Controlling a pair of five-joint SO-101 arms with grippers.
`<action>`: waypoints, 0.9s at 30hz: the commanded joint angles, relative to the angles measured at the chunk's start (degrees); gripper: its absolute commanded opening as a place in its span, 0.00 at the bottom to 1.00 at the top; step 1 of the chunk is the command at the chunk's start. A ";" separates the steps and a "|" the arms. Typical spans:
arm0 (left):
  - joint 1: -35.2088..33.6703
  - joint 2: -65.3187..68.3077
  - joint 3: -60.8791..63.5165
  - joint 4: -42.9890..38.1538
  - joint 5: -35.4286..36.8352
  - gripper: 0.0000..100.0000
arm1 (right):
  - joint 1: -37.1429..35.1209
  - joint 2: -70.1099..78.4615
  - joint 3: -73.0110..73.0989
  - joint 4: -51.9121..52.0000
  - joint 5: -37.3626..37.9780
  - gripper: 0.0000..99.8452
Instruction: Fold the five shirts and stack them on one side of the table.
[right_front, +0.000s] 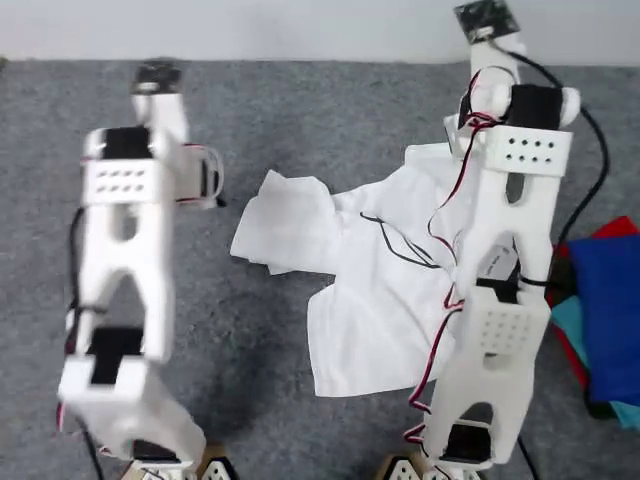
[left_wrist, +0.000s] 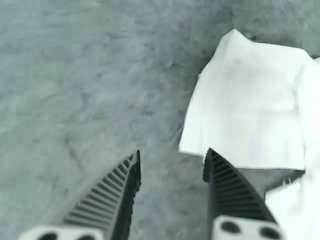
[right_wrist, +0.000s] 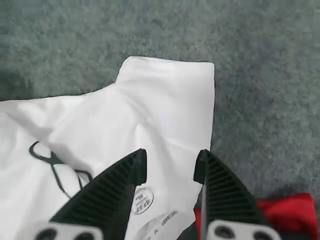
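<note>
A white shirt (right_front: 370, 270) with a thin black line drawing lies crumpled on the grey carpeted table, right of centre. In the high view the right arm (right_front: 505, 250) stretches over the shirt's right part. My right gripper (right_wrist: 170, 164) is open just above a white sleeve (right_wrist: 165, 105) near the shirt's label, with nothing between its fingers. The left arm (right_front: 125, 230) stands over bare carpet to the left of the shirt. My left gripper (left_wrist: 171, 165) is open and holds nothing. The shirt's folded sleeve (left_wrist: 250, 105) lies a little ahead of it, to one side.
A pile of blue, red and teal cloth (right_front: 600, 310) lies at the table's right edge, and its red corner (right_wrist: 295, 212) lies close to the right gripper. Grey carpet (right_front: 260, 380) stretches between the arms and left of the shirt.
</note>
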 joint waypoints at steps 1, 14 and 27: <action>2.64 11.08 -17.01 4.84 0.79 0.21 | -1.63 -9.80 9.93 2.59 -0.70 0.18; 8.09 29.89 -37.67 7.65 0.53 0.37 | -6.37 -36.97 57.23 2.51 10.20 0.17; 9.32 44.84 -48.40 0.62 -8.26 0.12 | -4.88 -48.13 71.56 2.51 10.29 0.17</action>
